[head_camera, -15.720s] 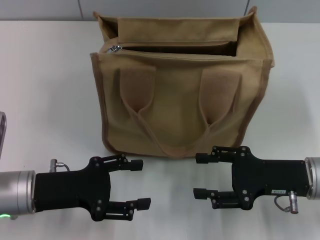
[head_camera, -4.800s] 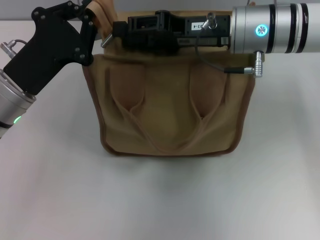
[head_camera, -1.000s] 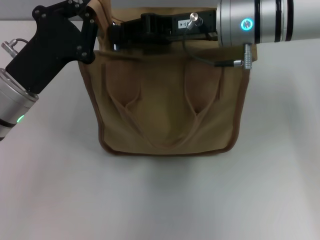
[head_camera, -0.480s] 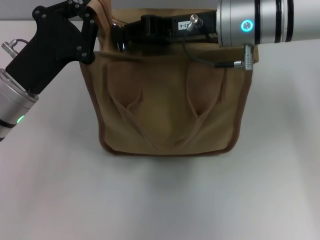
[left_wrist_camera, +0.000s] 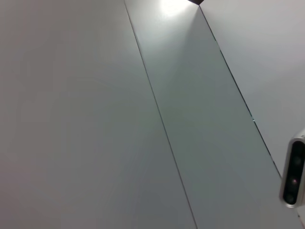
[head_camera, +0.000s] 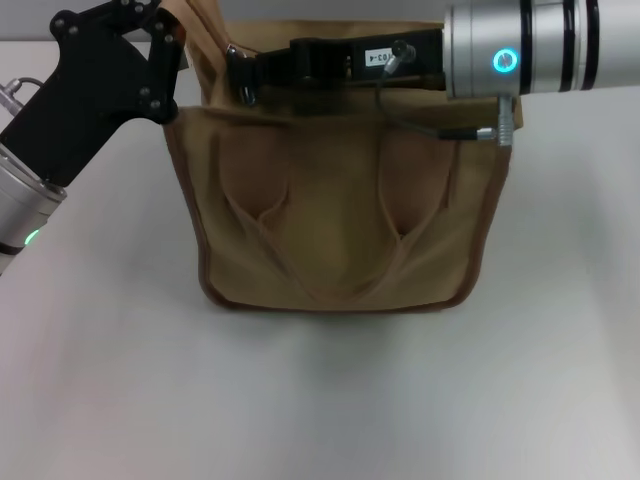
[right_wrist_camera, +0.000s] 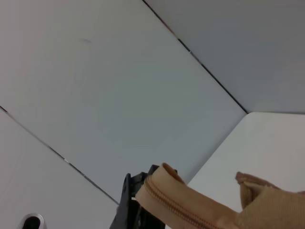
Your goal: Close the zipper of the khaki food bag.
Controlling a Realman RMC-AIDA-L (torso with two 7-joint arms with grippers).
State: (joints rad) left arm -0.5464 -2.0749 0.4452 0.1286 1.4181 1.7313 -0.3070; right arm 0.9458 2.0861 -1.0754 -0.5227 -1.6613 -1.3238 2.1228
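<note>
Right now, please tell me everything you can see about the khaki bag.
The bag is a boxy tote of khaki canvas with darker brown trim and one looped handle hanging down its front. It stands upright on the white table. The left gripper is at its top left corner. The right gripper lies along the top, at the zipper, whose teeth show in the right wrist view. The mouth itself is hidden behind the arm.

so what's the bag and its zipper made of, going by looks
The khaki food bag looks like matte woven canvas with darker brown edge trim, its body soft and creased. The zipper seems a fabric tape in the same tan with fine teeth; what the teeth are made of is unclear.
</note>
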